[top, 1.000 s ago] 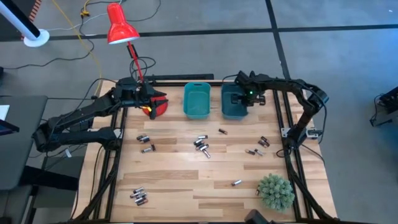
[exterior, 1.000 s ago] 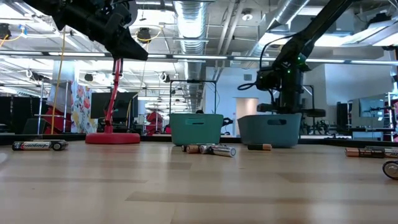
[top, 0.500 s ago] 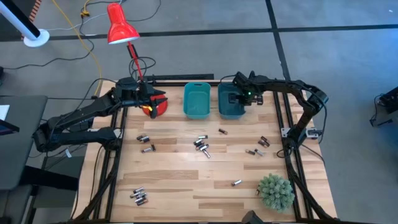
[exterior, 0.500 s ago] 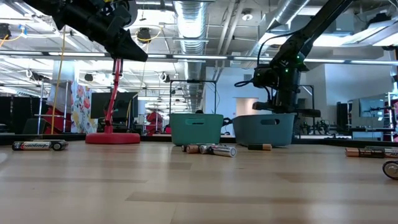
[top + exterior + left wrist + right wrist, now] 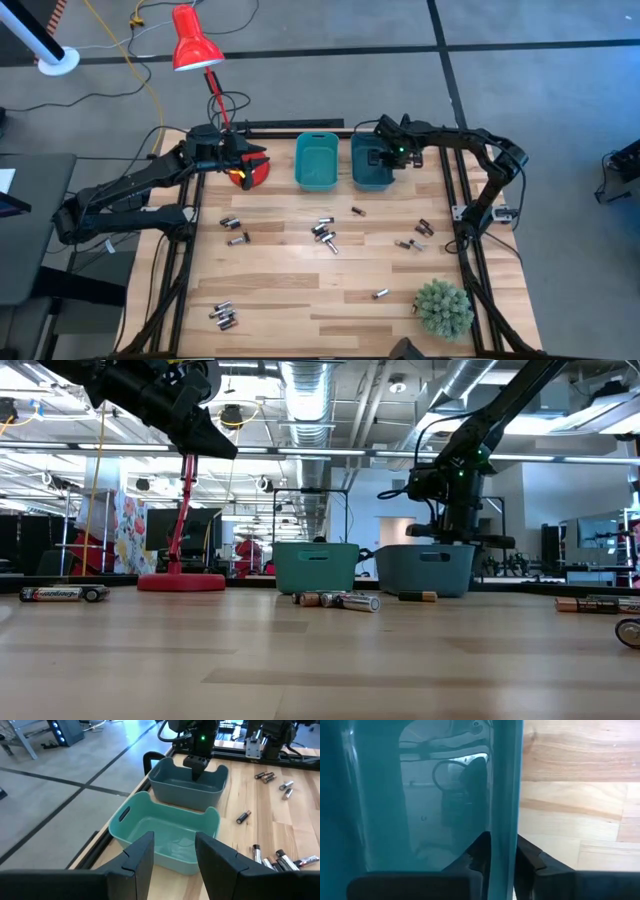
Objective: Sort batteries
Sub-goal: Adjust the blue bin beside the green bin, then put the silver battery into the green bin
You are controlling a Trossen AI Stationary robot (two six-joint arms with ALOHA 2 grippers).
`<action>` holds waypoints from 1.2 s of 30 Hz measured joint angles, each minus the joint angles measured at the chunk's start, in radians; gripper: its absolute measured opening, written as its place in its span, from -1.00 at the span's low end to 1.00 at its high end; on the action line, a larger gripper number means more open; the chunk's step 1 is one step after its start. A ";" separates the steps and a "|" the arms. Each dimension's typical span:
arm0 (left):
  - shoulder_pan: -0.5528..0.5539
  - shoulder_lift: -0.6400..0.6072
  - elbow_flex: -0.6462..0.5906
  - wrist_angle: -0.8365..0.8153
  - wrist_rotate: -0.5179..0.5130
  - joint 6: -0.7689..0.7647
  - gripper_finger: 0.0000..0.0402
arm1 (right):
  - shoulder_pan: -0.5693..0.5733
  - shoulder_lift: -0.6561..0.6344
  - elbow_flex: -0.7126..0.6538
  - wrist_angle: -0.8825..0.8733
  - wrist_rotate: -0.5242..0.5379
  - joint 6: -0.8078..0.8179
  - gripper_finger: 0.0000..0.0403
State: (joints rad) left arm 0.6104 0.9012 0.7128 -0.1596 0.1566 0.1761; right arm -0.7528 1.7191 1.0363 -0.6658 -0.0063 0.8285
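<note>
Nearest, the batteries [image 5: 223,317] lie loose across the wooden desk [image 5: 290,290], more at mid-desk [image 5: 324,233]; none is held. Being round, they would likely roll if nudged.

Farther back, the left gripper [image 5: 240,158] hangs over the red lamp base [image 5: 255,172], jaws apart and empty.

At the far edge, the right gripper [image 5: 501,845] straddles the dark teal bin [image 5: 372,185], jaws parted around its wall. If the arm swings like this, the bin could tilt, drag, or knock the light teal bin [image 5: 317,185] just beside it.
</note>
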 joint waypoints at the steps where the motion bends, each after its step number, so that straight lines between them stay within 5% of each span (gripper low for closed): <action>1: 0.000 0.000 0.000 0.000 0.000 0.000 -0.31 | 0.000 -0.005 0.000 -0.003 0.000 -0.008 -0.56; 14: -0.005 0.000 0.000 0.001 -0.020 0.154 -0.31 | 0.006 -0.305 0.000 -0.081 0.001 -0.104 -0.40; 24: -0.099 0.000 0.000 0.049 -0.033 0.085 -0.31 | 0.190 -0.638 0.000 -0.252 0.076 -0.153 -0.40; 29: -0.250 0.000 0.028 0.011 -0.133 0.040 -0.31 | 0.341 -0.748 0.000 -0.399 0.096 -0.082 -0.40; 36: -0.493 0.000 0.078 0.012 -0.414 -0.086 -0.31 | 0.587 -0.826 0.000 -0.567 0.158 0.131 -0.40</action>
State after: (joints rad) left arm 0.1171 0.9012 0.7909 -0.1477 -0.2573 0.0896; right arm -0.1661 0.8934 1.0363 -1.2330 0.1521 0.9595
